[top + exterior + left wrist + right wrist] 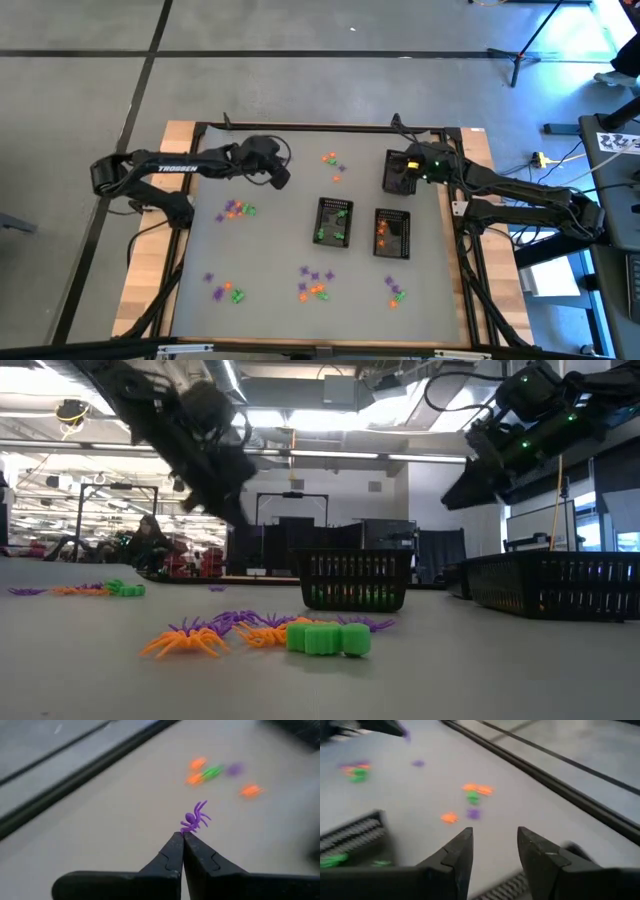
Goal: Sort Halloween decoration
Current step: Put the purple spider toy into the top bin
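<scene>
Purple spider trinket point(195, 819) sits pinched at the very tips of my left fingers point(182, 840), clenched tight on it, lifted off the bench point(270, 240). Right fingers point(495, 845) spread apart, nothing between them, above the far basket point(400, 172). Other trinkets point(318, 637) lie scattered on the bench, well beyond both fingertips.

Three black mesh baskets point(334, 221) sit right of centre on the grey desk point(270, 250), and a tripod point(528, 45) stands on the floor at the upper right
</scene>
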You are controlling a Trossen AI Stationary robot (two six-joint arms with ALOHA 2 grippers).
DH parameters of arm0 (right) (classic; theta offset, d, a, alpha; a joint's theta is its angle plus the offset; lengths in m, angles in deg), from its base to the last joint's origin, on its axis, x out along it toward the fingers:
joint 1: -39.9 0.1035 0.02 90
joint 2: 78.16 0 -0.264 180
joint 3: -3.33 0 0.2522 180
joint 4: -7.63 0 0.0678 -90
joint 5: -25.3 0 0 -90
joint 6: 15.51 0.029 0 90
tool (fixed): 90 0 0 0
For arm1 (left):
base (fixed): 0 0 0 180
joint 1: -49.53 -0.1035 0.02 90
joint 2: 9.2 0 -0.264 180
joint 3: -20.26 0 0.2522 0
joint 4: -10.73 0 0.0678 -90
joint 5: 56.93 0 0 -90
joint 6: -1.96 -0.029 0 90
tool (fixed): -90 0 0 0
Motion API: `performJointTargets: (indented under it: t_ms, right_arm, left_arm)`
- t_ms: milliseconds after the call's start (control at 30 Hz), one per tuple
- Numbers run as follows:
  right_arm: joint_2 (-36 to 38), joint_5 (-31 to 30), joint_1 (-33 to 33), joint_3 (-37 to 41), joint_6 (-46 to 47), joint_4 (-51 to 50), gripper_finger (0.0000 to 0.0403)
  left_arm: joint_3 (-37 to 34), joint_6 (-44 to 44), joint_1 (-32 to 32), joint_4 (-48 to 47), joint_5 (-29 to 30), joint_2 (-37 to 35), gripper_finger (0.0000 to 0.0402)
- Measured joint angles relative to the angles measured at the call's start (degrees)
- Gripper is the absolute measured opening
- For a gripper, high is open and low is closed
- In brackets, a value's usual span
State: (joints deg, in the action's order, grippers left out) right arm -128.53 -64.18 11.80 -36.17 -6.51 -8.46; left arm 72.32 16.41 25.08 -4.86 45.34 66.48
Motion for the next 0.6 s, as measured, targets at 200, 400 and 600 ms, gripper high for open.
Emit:
performJointTargets:
  t_ms: [200,400,600]
  right_arm:
    - [-6.41,9.13,0.31,-0.01,1.16,9.97,0.0152]
    - [-17.41,8.69,5.4,-0.04,1.25,26.43,0.0152]
    - [-29.78,8.04,10.86,-0.5,1.27,47.66,0.0152]
  left_arm:
    - [0.0,-0.06,6.81,9.83,0.22,-0.38,0.0]
    - [0.0,-0.06,11.74,14.34,3.45,-0.38,0.0]
    - [0.0,-0.02,15.04,16.0,6.97,0.18,0.0]
